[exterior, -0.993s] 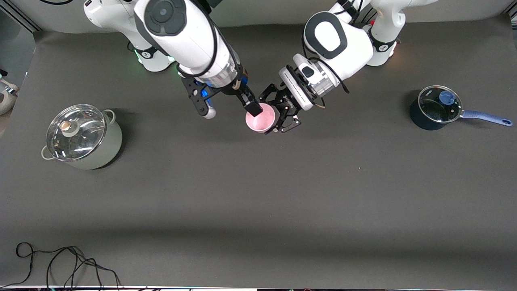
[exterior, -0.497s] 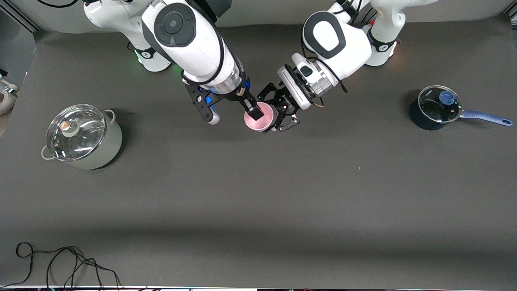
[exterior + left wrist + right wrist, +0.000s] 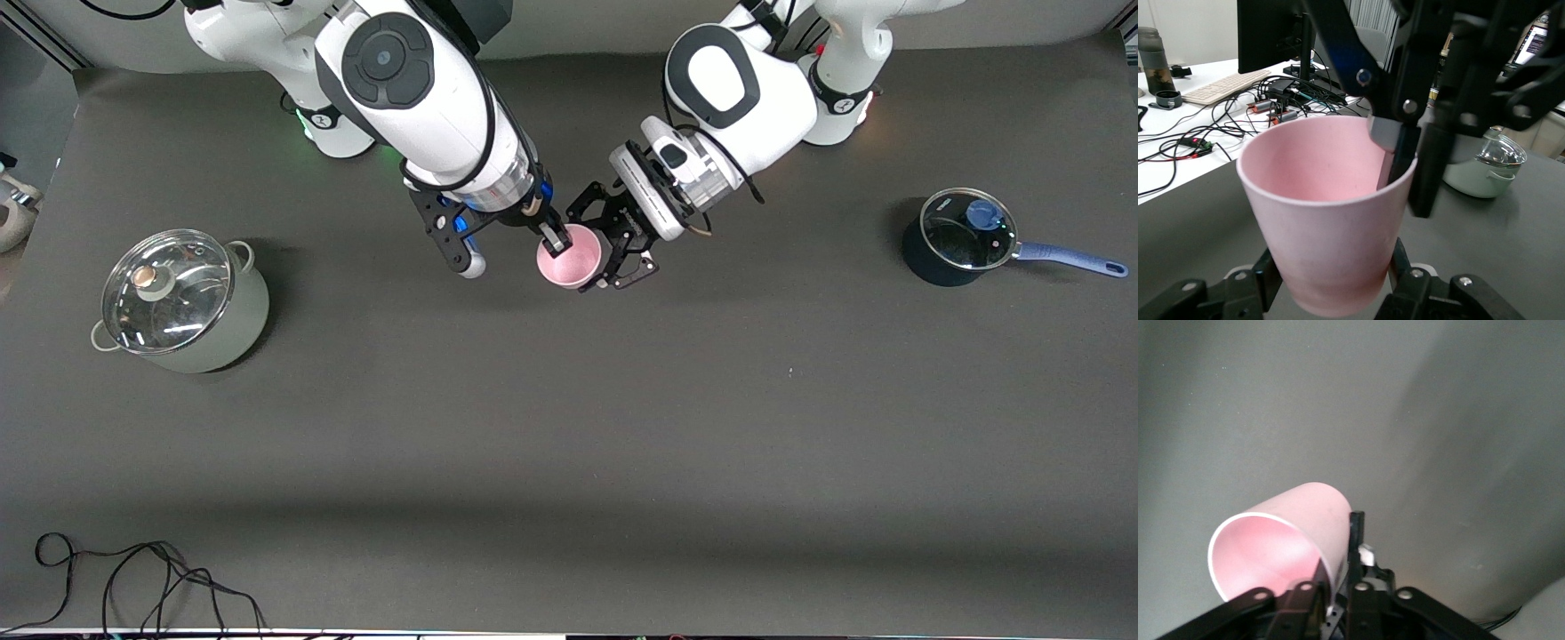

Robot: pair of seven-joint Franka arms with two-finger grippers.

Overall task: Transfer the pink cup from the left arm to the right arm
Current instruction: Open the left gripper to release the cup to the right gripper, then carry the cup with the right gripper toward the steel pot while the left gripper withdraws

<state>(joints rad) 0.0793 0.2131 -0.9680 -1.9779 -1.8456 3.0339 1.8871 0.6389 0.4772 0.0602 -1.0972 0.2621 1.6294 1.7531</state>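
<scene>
1. The pink cup (image 3: 570, 256) hangs upright in the air over the counter (image 3: 569, 427), between both arms.
2. The left hand (image 3: 618, 253) clamps its lower body.
3. The right hand (image 3: 553, 238) pinches its rim, one finger inside, one outside.

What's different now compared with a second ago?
The right gripper came in a little toward the pink cup and pinched shut on its rim, one finger inside, one outside. The left gripper kept its hold lower on the cup. The lidded pot and blue saucepan stayed put.
</scene>
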